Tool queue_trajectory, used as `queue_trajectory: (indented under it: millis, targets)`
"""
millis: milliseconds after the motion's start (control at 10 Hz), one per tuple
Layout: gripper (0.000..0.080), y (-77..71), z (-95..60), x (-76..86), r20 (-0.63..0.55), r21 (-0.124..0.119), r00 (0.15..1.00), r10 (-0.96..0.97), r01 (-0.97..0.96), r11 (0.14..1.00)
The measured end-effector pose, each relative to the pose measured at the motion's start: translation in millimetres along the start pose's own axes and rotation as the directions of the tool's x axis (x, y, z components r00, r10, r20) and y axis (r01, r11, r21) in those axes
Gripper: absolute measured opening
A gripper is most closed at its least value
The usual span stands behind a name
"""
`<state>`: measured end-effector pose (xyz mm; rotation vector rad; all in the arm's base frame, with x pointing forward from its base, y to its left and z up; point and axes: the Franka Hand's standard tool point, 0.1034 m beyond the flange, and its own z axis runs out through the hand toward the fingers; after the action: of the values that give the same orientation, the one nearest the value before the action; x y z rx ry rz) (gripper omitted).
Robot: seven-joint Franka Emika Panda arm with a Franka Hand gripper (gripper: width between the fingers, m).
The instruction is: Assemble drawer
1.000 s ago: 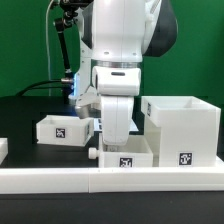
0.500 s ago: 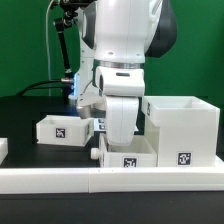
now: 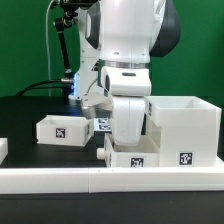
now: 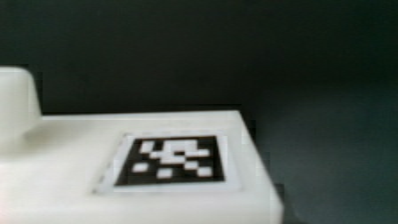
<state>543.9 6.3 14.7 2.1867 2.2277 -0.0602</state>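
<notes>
A small white drawer tray [image 3: 131,158] with a black marker tag and a knob [image 3: 105,157] stands at the front, close against the big open white drawer housing [image 3: 182,126]. My gripper [image 3: 128,145] reaches down into the tray from above, and its fingertips are hidden by the tray wall. The tray moves along with it, so it is shut on the tray. In the wrist view the tray's tagged white face [image 4: 173,158] fills the lower left of the frame, very close, with a white rounded piece [image 4: 15,100] beside it. A second white tray [image 3: 62,129] lies on the exterior view's left.
A low white wall [image 3: 60,181] runs along the table's front. A small white piece [image 3: 3,149] sits at the exterior view's far left edge. A black stand with a blue light [image 3: 72,90] is behind the arm.
My arm and the small drawer tray have shifted together toward the exterior view's right, closer to the drawer housing. The left tray has not moved.
</notes>
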Motion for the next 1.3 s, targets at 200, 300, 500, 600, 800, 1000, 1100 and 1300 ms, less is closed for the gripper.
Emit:
queue_trajectory:
  millis: [200,300,500,600,800,1000,1100,1300]
  targets:
    - [0.0041,0.0,0.0,4.1,0.000,0.000,1.000,0.007,-0.007,1.000]
    - [0.0041,-0.1,0.1,4.4,-0.001,0.000,1.000,0.010,-0.010,1.000]
    - [0.0041,1.8,0.0,7.5,-0.003,-0.005,1.000,0.009,-0.009,1.000]
    - [0.0041,1.7,0.1,7.4,-0.003,-0.007,1.000,0.013,-0.013,1.000]
    - [0.0223,1.4,0.4,6.2,-0.003,-0.006,1.000,0.015,-0.015,1.000]
    - [0.0361,2.1,-0.8,6.2,-0.004,-0.008,1.000,0.029,-0.029,1.000]
    - [0.0509,3.4,-4.8,6.3,-0.004,-0.015,0.999,0.048,-0.048,0.999]
    - [0.0618,6.1,-19.1,9.7,-0.005,-0.025,0.997,0.076,-0.076,0.997]
